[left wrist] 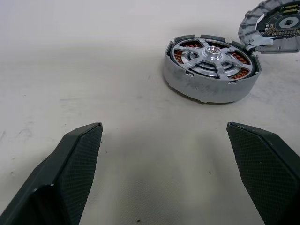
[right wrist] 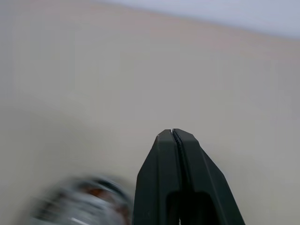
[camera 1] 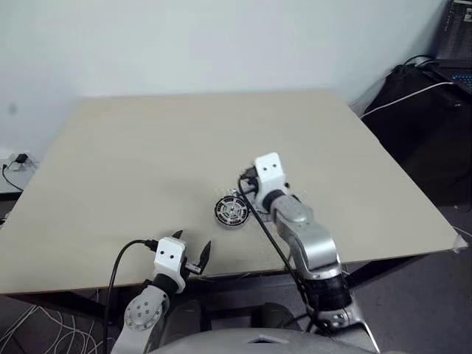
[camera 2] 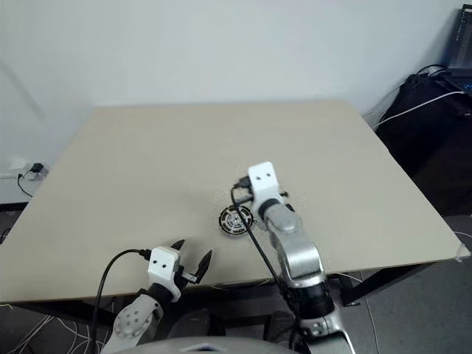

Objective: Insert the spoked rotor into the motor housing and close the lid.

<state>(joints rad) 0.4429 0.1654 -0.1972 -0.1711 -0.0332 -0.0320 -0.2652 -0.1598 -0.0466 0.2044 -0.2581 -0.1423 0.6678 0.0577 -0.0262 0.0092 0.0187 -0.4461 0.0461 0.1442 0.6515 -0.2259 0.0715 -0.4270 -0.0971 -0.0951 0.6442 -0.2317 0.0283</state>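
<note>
The motor housing [left wrist: 211, 89] sits on the table [camera 1: 147, 147] as a round grey-walled puck with copper windings inside. The spoked rotor [left wrist: 211, 51] lies seated in it, silver hub and spokes facing up. The lid [left wrist: 276, 23] stands swung open at the housing's right edge, its circuit side showing. My left gripper [left wrist: 164, 126] is open near the table's front edge, a short way from the housing [camera 1: 231, 212], with nothing between its fingers. My right gripper [right wrist: 172, 133] is shut and empty, hovering above the table just right of and beyond the housing.
The table's front edge [camera 1: 243, 274] runs just under my left gripper. Dark equipment and cables [camera 1: 435, 81] stand beyond the table's right side. A wall socket with a plug [camera 1: 18, 160] is low at the left.
</note>
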